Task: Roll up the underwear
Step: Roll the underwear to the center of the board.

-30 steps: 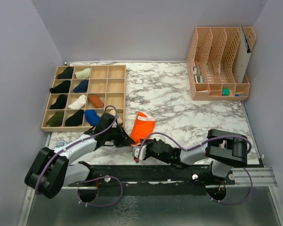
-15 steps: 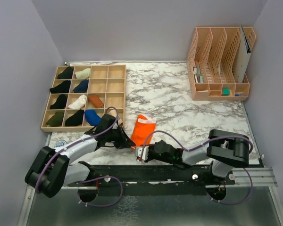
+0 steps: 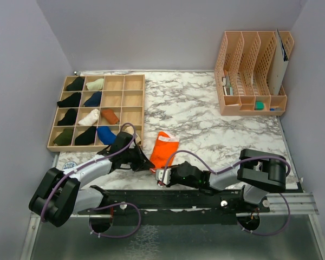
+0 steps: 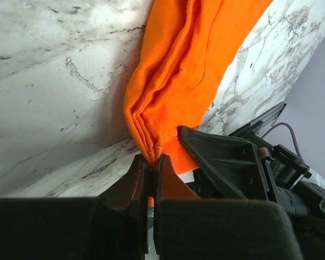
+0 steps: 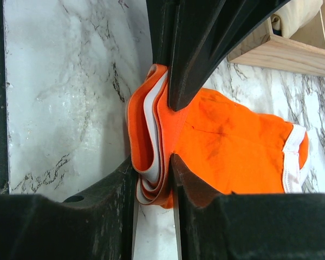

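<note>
The bright orange underwear [image 3: 166, 146] lies bunched lengthwise on the marble table, just to the right of the wooden box. My left gripper [image 3: 150, 164] is shut on its near edge; the left wrist view shows the cloth [image 4: 184, 70] pinched between the closed tips [image 4: 151, 161]. My right gripper [image 3: 160, 176] comes in from the right at the same end. In the right wrist view the folded orange-and-white waistband [image 5: 151, 135] sits between its fingers [image 5: 153, 173] and touches both pads. A rust-brown brief [image 3: 110, 116] lies rolled in a cell of the box.
A wooden grid box [image 3: 133, 108] with several dark, cream and blue bundles stands at the left, its corner close to my left arm. A peach file rack [image 3: 252, 76] stands at the back right. Walls close in the table on three sides.
The orange underwear has kept about the same shape and place on the table. My right gripper has shifted slightly toward the near edge of the table. The left gripper kept its hold.
</note>
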Motion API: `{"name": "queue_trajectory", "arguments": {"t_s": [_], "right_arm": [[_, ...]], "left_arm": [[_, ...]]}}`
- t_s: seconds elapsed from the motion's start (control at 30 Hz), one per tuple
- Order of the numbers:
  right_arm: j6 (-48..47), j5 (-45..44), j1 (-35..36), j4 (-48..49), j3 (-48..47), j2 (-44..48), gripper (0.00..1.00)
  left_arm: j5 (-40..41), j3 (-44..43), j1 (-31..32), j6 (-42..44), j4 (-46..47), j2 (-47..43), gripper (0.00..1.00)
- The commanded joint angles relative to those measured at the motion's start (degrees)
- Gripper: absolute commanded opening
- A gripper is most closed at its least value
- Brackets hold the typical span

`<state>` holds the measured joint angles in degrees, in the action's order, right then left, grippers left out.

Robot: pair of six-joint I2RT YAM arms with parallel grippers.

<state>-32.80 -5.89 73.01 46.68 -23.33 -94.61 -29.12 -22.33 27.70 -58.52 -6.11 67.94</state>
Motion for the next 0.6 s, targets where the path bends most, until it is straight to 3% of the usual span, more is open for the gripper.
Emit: {"name": "queue_trajectory", "arguments": {"t_s": [0.0, 0.4, 0.57], "right_arm": [[-0.3, 1.5, -0.1, -0.1, -0.7, -0.3, 0.33], [-3.4, 2.3, 0.2, 0.0, -3.4, -1.9, 0.38], [-3.2, 2.1, 0.2, 0.4, -2.7, -1.7, 0.3]], "left_arm": [[1.7, 0.9, -0.5, -0.7, 1.0, 0.0, 0.0], [1.5, 1.0, -0.5, -1.2, 1.4, -0.2, 0.0], [1.8, 1.3, -0.5, -1.2, 1.3, -0.7, 0.0]]}}
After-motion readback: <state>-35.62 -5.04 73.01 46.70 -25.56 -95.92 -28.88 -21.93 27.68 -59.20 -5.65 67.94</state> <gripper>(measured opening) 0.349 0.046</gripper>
